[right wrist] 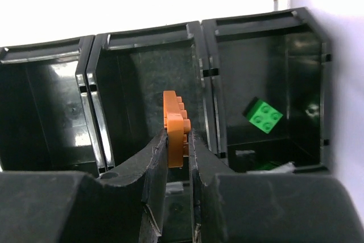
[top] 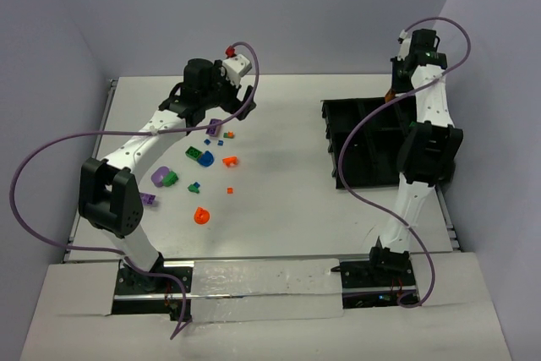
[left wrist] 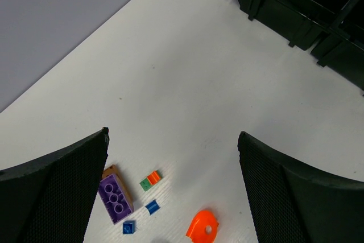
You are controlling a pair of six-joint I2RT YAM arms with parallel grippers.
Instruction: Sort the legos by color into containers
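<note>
Legos lie scattered at the table's left middle: a purple brick [top: 214, 127], a green one [top: 199, 155], an orange piece [top: 230, 160] and a rounded orange piece [top: 201, 216]. My left gripper [top: 225, 116] hangs open above them. In its wrist view the open left gripper [left wrist: 173, 135] frames a purple brick [left wrist: 115, 197] on a brown piece, small blue bits and an orange rounded piece [left wrist: 202, 226]. The right gripper [right wrist: 177, 135] is shut on an orange brick [right wrist: 173, 115] over the middle compartment of the black containers [right wrist: 205, 44]. A green brick [right wrist: 263, 115] lies in the compartment to the right.
The black tray [top: 363, 116] sits at the right, with the right gripper [top: 390, 95] over its far side. More purple, green and blue pieces, among them a purple rounded one [top: 159, 177], lie beside the left arm. Walls close in the table on the left, back and right.
</note>
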